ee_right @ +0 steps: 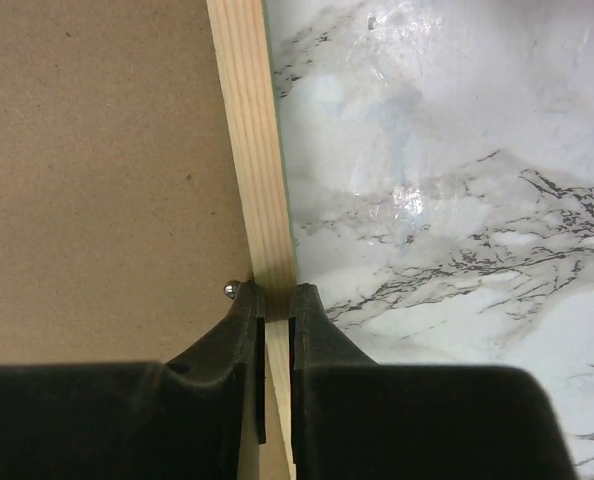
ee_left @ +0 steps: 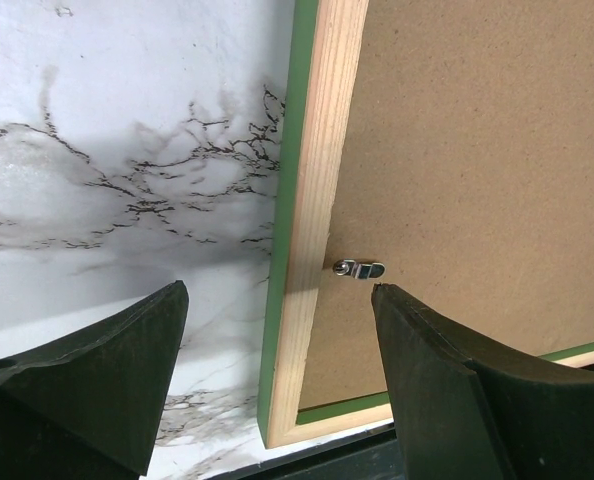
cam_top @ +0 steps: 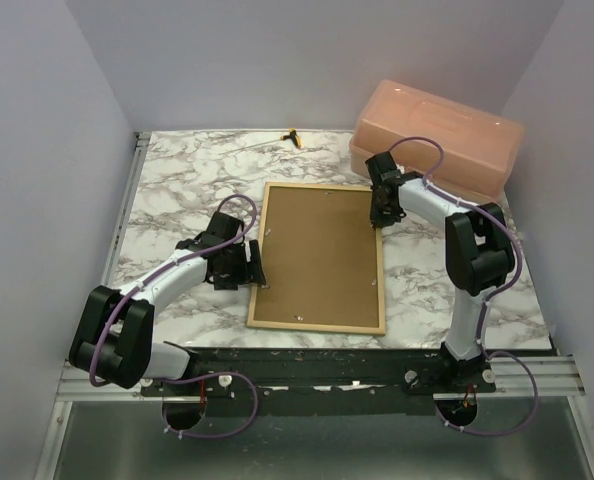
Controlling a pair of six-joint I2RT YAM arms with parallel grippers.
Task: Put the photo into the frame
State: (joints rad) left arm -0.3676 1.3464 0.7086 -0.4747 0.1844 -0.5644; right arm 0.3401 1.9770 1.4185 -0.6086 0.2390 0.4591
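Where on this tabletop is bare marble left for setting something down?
Free: far-left table between its edge and the frame; near-right patch between the frame and right arm. Crowded: far-right, by the box and right end effector.

Frame on table centre (backing panel inside); box behind, right.

Marble table bears frame, pink box, perhaps tool.

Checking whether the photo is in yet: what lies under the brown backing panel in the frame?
Only the backing panel shows, seated within the frame's bare wood rails. Anything beneath it, photo included, is covered.
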